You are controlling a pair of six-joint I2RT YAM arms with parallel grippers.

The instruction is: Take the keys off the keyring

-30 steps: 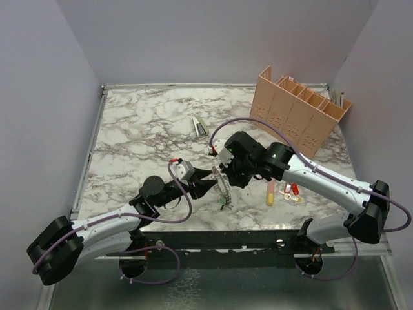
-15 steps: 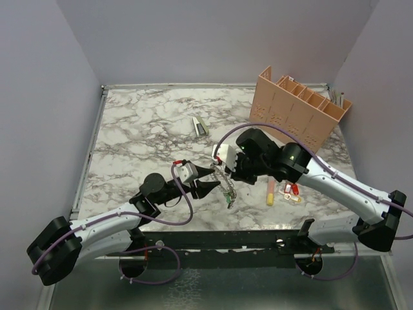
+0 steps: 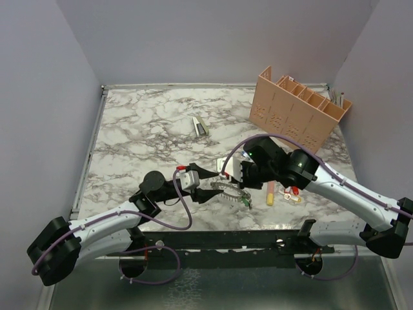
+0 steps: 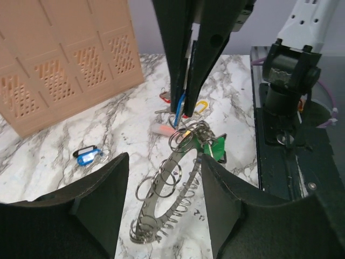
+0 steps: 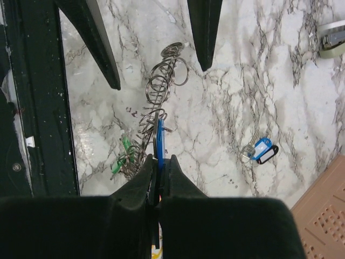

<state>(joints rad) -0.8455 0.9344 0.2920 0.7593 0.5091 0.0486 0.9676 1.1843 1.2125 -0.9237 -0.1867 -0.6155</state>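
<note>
The right jaws pinch a blue key [image 5: 159, 134] on the keyring [image 4: 171, 181]; the left jaws stand spread, flanking that ring.

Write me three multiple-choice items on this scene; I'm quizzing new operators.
1. Where is the loose blue key? A) on the table, apart from the keyring B) threaded on the keyring C) off the table
2. The held key in the right hand is A) red B) blue C) yellow
3. The left hand is A) open B) shut on the keyring C) out of view
Answers: 1A, it lies on marble beside a black key; 2B, blue shows between the shut fingers; 3A, its fingers stand apart.
</note>
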